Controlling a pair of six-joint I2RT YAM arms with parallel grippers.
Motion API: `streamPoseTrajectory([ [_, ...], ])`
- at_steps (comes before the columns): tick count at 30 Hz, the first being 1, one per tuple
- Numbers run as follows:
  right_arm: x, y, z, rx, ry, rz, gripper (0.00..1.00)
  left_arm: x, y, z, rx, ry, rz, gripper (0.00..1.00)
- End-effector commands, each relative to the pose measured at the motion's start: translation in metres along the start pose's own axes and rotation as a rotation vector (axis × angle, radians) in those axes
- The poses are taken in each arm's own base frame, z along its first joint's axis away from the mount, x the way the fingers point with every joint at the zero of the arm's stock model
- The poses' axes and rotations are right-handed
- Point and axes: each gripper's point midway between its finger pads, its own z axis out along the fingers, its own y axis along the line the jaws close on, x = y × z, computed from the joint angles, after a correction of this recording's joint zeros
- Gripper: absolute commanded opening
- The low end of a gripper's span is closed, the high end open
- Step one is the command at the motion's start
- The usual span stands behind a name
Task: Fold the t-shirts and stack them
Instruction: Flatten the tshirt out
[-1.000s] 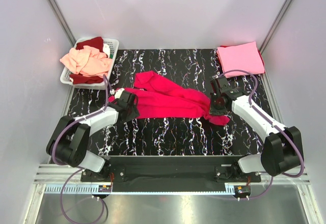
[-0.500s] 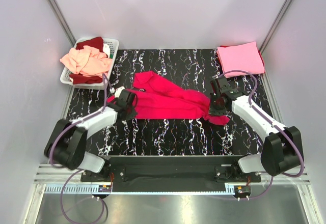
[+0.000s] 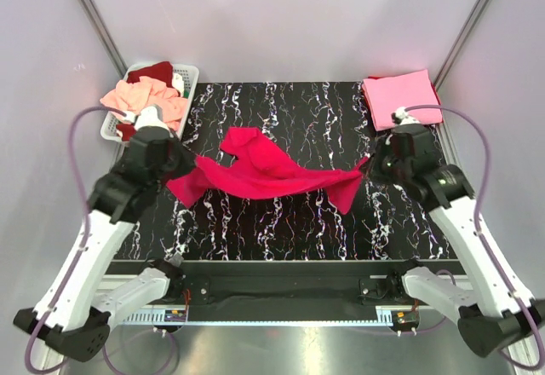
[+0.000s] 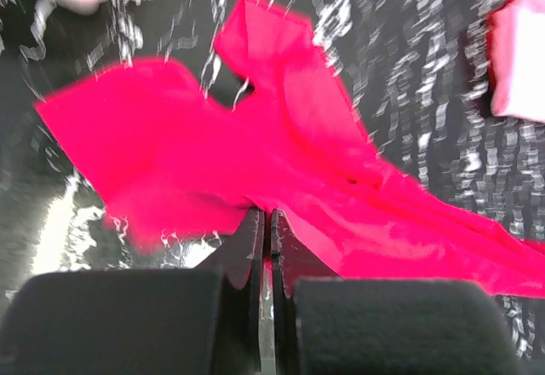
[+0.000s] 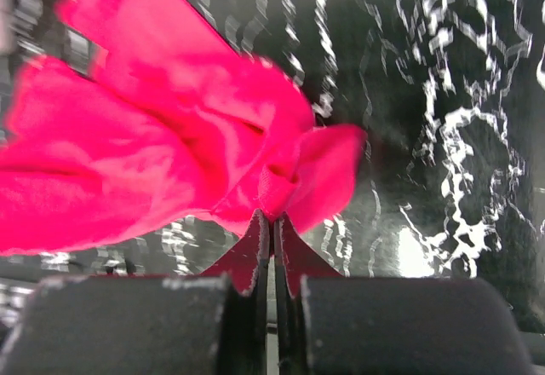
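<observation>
The crimson-red t-shirt (image 3: 272, 172) hangs stretched between my two grippers above the black marbled table (image 3: 289, 230); it also shows in the left wrist view (image 4: 255, 153) and the right wrist view (image 5: 170, 145). My left gripper (image 3: 192, 167) is shut on its left edge (image 4: 262, 213). My right gripper (image 3: 371, 164) is shut on its right edge (image 5: 274, 215). A folded light pink t-shirt (image 3: 402, 97) lies at the back right corner. A peach t-shirt (image 3: 140, 100) and a dark maroon t-shirt (image 3: 152, 72) sit in the white basket (image 3: 189, 75).
The basket stands on the table's back left corner, close behind my left arm. Grey walls and metal posts close in the sides and back. The arm bases sit at the near edge.
Both arms have risen from the table and spread apart, lifting the red shirt by its two ends. The shirt has gone from lying bunched flat to hanging stretched.
</observation>
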Motion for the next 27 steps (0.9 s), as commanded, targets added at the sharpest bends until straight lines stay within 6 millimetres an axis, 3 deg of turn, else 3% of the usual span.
streamPoseTrajectory([
  [1,-0.025,0.011,-0.044,-0.041,-0.104,0.027,0.0,-0.026,-0.001,-0.05,0.03,-0.03,0.079,0.0],
  [7,-0.072,0.01,-0.134,-0.062,-0.374,0.085,0.0,-0.084,-0.041,-0.134,0.287,-0.195,0.141,0.0],
  [10,-0.085,0.012,-0.177,-0.125,-0.504,0.079,0.0,-0.101,-0.057,-0.171,0.413,-0.272,0.19,0.0],
  [14,-0.098,0.031,-0.245,-0.316,-0.721,-0.042,0.0,-0.128,-0.07,-0.222,0.535,-0.414,0.225,0.0],
  [17,-0.106,0.03,-0.302,-0.38,-0.911,-0.089,0.0,-0.143,-0.075,-0.258,0.624,-0.531,0.239,0.0],
  [22,-0.119,0.027,-0.382,-0.426,-1.172,-0.144,0.01,-0.151,-0.084,-0.328,0.813,-0.753,0.291,0.0],
  [25,-0.129,0.032,-0.4,-0.42,-1.23,-0.208,0.02,-0.155,-0.085,-0.337,0.799,-0.805,0.295,0.0],
  [27,-0.141,0.039,-0.388,-0.387,-1.209,-0.252,0.02,-0.158,-0.089,-0.327,0.781,-0.783,0.295,0.0],
])
